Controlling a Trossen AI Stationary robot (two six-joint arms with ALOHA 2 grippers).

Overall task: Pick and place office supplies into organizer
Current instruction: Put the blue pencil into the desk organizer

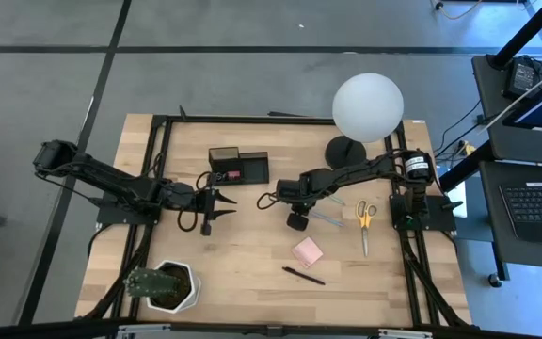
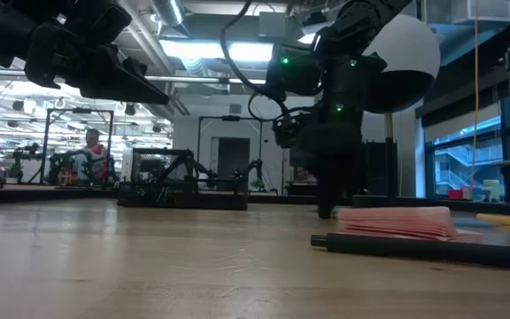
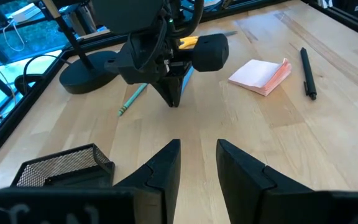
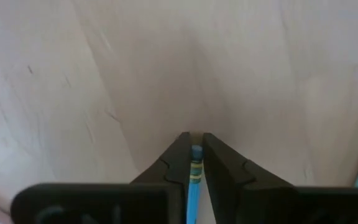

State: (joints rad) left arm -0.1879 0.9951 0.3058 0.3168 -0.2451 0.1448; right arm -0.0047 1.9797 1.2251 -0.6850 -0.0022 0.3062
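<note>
The right gripper (image 4: 195, 144) points down at the pale wood-grain table (image 1: 252, 259), its two tapered dark fingers slightly open around the end of a slim blue pencil (image 4: 194, 186) with a yellow-striped band. The left gripper (image 3: 197, 155) hovers with its matte wedge-shaped fingers parted and empty, near the black wire-mesh organizer (image 1: 238, 167). A square pink sticky-note pad (image 1: 308, 251), a black pen (image 1: 303, 275) and yellow-handled scissors (image 1: 365, 224) lie on the wood; no writing is legible

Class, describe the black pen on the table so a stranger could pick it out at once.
Start from the wooden table and find its front edge, where the white hexagonal plant pot stands. Right of that pot lies the pink sticky-note pad; just below it is the black pen. It is the only thin, dark, straight stick lying alone on bare wood.
</note>
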